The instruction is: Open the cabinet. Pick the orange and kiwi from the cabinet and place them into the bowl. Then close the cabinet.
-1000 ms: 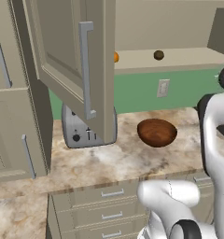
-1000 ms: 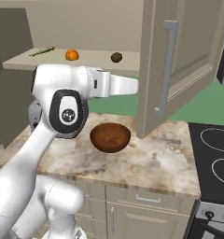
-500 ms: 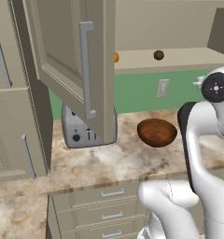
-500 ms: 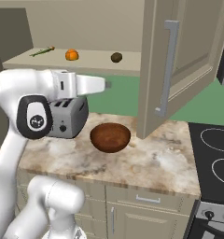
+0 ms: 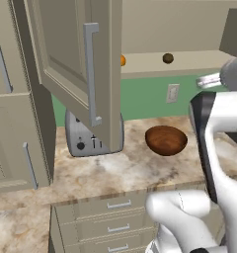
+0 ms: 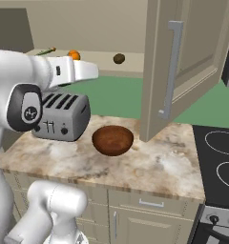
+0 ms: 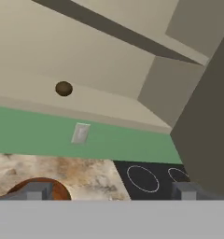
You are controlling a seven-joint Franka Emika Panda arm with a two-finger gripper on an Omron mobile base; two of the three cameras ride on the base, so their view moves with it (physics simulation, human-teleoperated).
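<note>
The cabinet [image 5: 76,74] has both doors swung wide, so its shelf is exposed for picking: the orange [image 6: 74,55] sits toward the left, the kiwi [image 6: 119,58] to its right. Below on the counter [image 6: 150,164], right of the toaster [image 6: 61,116], the bowl [image 6: 112,140] waits empty. The gripper [image 7: 111,191] faces the kiwi, jaws spread and empty.

Both doors of the cabinet [image 6: 183,66] are standing wide open, leaving the shelf front unblocked between them. The kiwi [image 6: 119,58] is sitting alone in open space, well apart from the orange [image 6: 74,55]. The left door [image 5: 83,69] is hanging over the toaster [image 5: 91,138], crowding that side. Above the bowl [image 6: 112,140], nothing is intruding.
</note>
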